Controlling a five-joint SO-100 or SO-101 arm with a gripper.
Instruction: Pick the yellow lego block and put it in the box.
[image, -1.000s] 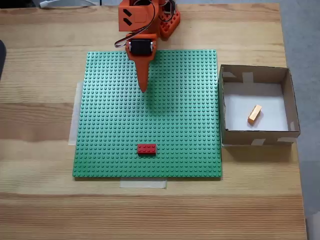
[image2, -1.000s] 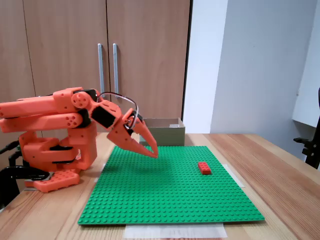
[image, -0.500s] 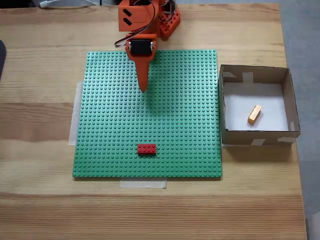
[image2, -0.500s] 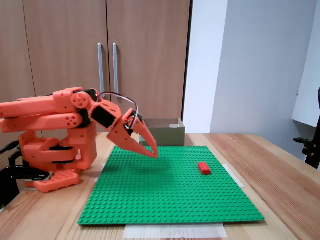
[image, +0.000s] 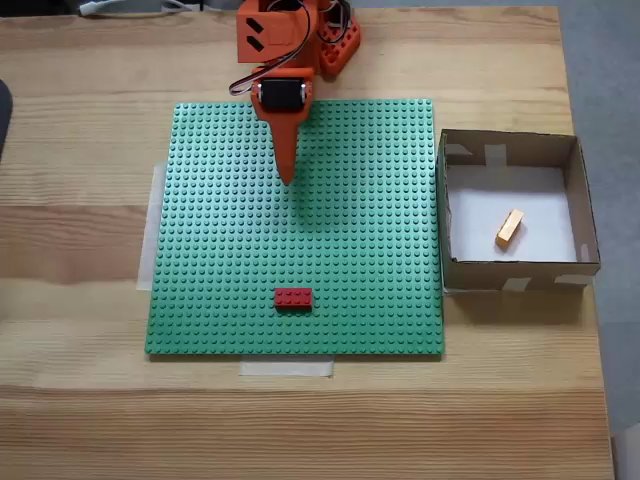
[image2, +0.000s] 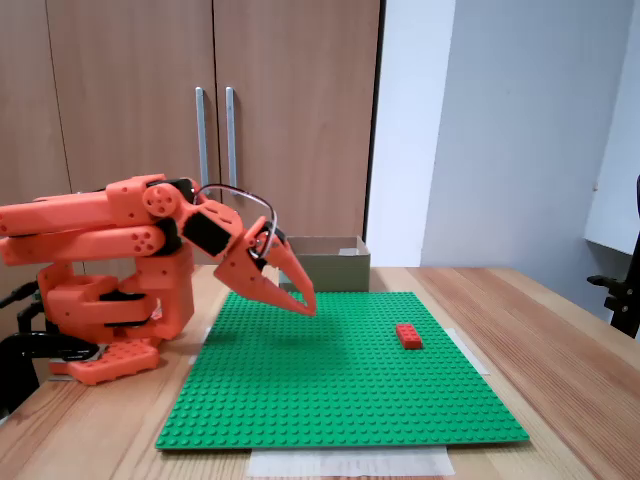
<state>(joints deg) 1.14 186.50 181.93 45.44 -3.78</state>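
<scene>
The yellow lego block (image: 510, 228) lies tilted on the white bottom of the box (image: 450, 220), which stands right of the green baseplate in a fixed view from above. In the side fixed view the box (image2: 325, 262) shows behind the arm, its inside hidden. My orange gripper (image: 288, 180) hangs just above the upper part of the baseplate, far left of the box. Its fingers are together, so it is shut with nothing in it; from the side the gripper (image2: 308, 308) points down at the plate.
A green studded baseplate (image: 360, 250) covers the table's middle, taped at its edges. A red brick (image: 293, 297) sits near its front edge; the red brick (image2: 408, 335) also shows from the side. The arm's orange base (image2: 110, 310) stands behind the plate. Wooden cupboards rise behind.
</scene>
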